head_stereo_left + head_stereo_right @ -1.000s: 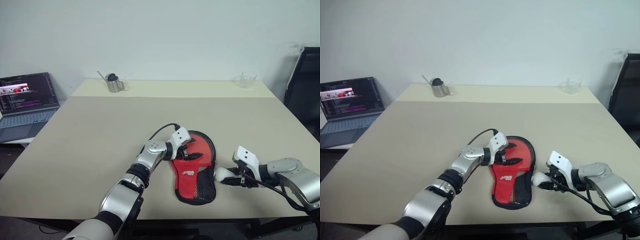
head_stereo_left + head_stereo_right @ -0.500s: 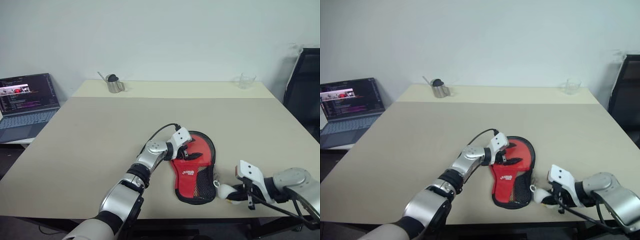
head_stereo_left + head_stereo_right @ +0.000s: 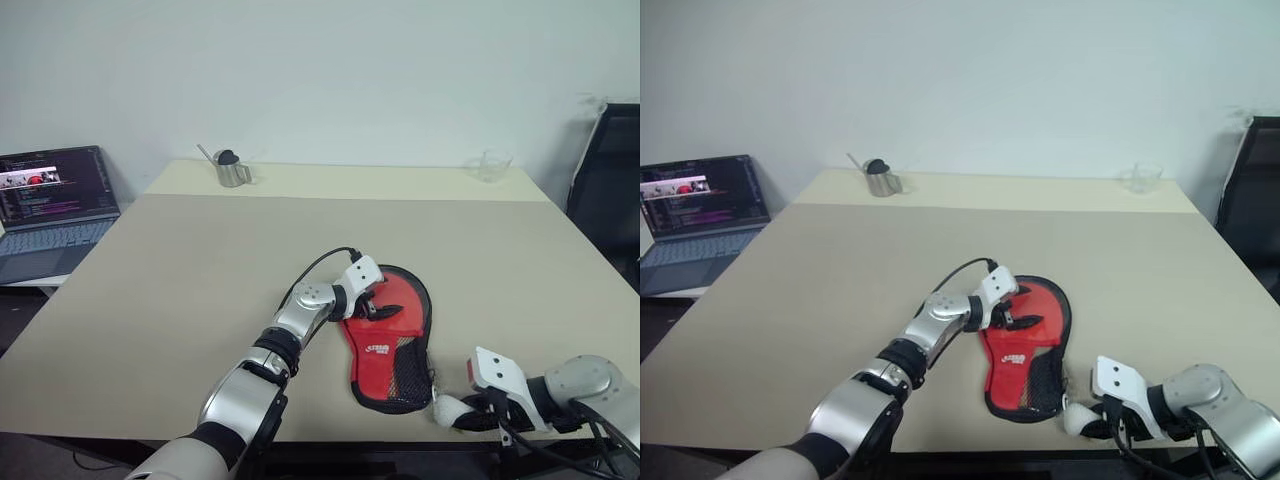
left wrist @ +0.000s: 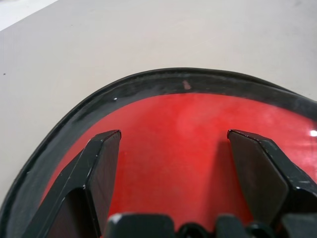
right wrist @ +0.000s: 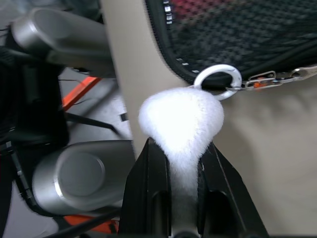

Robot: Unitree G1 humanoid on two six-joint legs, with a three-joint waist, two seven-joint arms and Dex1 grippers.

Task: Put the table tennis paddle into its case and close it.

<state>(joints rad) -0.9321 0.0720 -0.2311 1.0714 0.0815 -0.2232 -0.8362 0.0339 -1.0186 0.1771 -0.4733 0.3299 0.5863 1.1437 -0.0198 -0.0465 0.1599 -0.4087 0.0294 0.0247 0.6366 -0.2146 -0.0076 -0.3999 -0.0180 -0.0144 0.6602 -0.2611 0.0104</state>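
The case (image 3: 408, 312) lies flat near the table's front edge, showing a red face with a black zipper rim and a black mesh pocket (image 3: 405, 372) at its narrow end. The table tennis paddle is hidden. My left gripper (image 3: 383, 303) is open, its fingers (image 4: 101, 163) resting on the red face near the round end. By the narrow end, at the table's front edge, my right gripper (image 5: 181, 146) is shut on a white fluffy zipper pull (image 5: 181, 119). A ring (image 5: 218, 82) and a short chain join the pull to the zipper rim.
A laptop (image 3: 50, 200) sits on a side surface at the far left. A metal cup (image 3: 230, 168) and a clear glass (image 3: 494, 162) stand at the table's back edge. A black chair (image 3: 610, 180) is at the right.
My right gripper has drawn the white pull back along the case's right side to its narrow end at the table's front edge. The left gripper has stayed put.
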